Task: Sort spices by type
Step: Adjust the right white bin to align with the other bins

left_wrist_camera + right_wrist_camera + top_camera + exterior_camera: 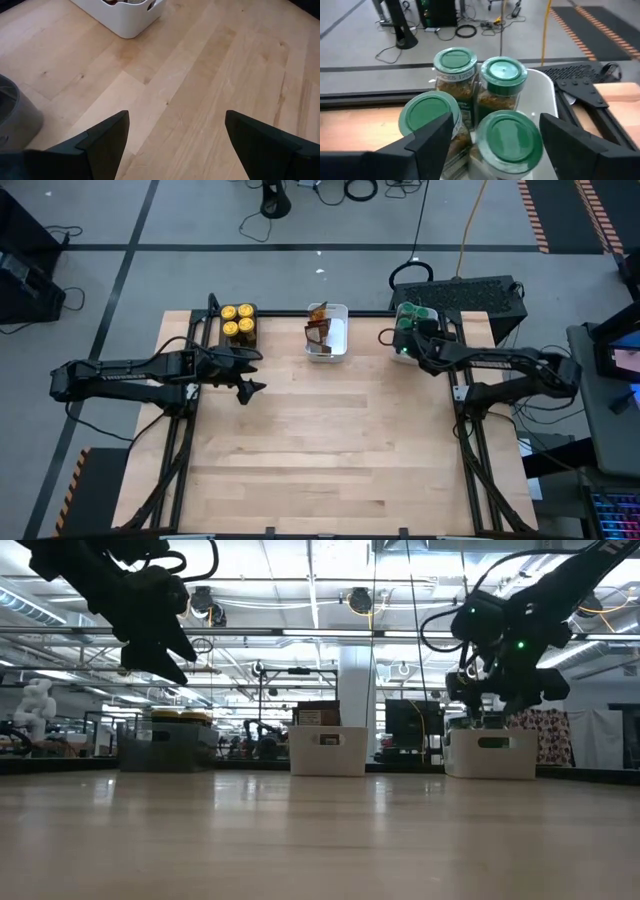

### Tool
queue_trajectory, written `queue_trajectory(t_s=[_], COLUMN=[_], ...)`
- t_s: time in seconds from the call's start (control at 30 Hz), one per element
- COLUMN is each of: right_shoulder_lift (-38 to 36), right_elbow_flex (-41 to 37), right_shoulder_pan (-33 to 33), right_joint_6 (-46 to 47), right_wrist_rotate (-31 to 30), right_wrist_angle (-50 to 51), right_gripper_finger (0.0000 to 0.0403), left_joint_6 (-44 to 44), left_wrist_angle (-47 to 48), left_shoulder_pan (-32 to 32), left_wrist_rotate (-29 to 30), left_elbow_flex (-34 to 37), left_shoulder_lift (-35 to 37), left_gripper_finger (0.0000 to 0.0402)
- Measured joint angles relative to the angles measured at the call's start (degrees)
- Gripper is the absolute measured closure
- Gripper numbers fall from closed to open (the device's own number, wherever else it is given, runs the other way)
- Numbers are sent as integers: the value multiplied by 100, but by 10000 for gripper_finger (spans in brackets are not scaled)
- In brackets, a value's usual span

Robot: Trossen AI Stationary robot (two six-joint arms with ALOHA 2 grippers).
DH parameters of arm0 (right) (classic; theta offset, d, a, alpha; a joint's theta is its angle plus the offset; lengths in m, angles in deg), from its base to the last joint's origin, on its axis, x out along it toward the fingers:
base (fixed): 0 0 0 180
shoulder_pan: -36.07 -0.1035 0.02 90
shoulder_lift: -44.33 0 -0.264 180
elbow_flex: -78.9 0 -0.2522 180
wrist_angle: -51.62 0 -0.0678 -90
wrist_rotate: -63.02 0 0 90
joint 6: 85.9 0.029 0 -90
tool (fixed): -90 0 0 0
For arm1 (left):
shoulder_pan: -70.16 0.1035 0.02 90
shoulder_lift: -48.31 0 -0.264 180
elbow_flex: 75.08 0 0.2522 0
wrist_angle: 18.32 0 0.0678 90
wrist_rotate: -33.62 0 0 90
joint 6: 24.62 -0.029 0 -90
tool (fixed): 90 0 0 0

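While you are watching from above, your right gripper is hanging directly over the right-hand white tray, where the four green-lidded jars are standing packed together two by two. Its fingers are spreading wide to either side of the nearest green lid; they are gripping nothing, and whether they are touching that jar cannot be told. Your left gripper is hovering above bare table, its jaws standing wide apart and empty. Nearer the back edge of the table, the four yellow-lidded jars are sitting in the dark tray. Off to its side, toward the other arm, the brown-orange packets are leaning inside the middle white tray.
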State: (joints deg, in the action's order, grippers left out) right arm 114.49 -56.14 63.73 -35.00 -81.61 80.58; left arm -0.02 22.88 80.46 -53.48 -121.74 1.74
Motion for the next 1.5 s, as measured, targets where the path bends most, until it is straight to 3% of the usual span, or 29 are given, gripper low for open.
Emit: queue_trajectory(t_s=[0.5,0.77,0.97,1.3,1.5], right_shoulder_lift=[-1550,-1834,-1286,363,1616], right_elbow_flex=[-2,2,11,229,806], right_shoulder_pan=[-488,-1114,-1814,-2953,-3031], right_joint_6=[-780,-2015,-2257,-799,-62], right_wrist_rotate=[113,105,103,104,74], right_wrist_angle=[-151,-2029,-3131,-3153,-3031], right_gripper_finger=[135,135,135,135,135], left_joint_6=[-284,-411,-439,-439,-454], left_wrist_angle=[-6,-171,-316,-306,-308], left_shoulder_pan=[0,0,1,0,1], left_wrist_rotate=[-9,-32,-77,-116,-116], left_elbow_flex=[0,0,-2,-2,-2], left_shoulder_lift=[0,0,0,0,0], left_gripper_finger=[68,68,68,68,68])
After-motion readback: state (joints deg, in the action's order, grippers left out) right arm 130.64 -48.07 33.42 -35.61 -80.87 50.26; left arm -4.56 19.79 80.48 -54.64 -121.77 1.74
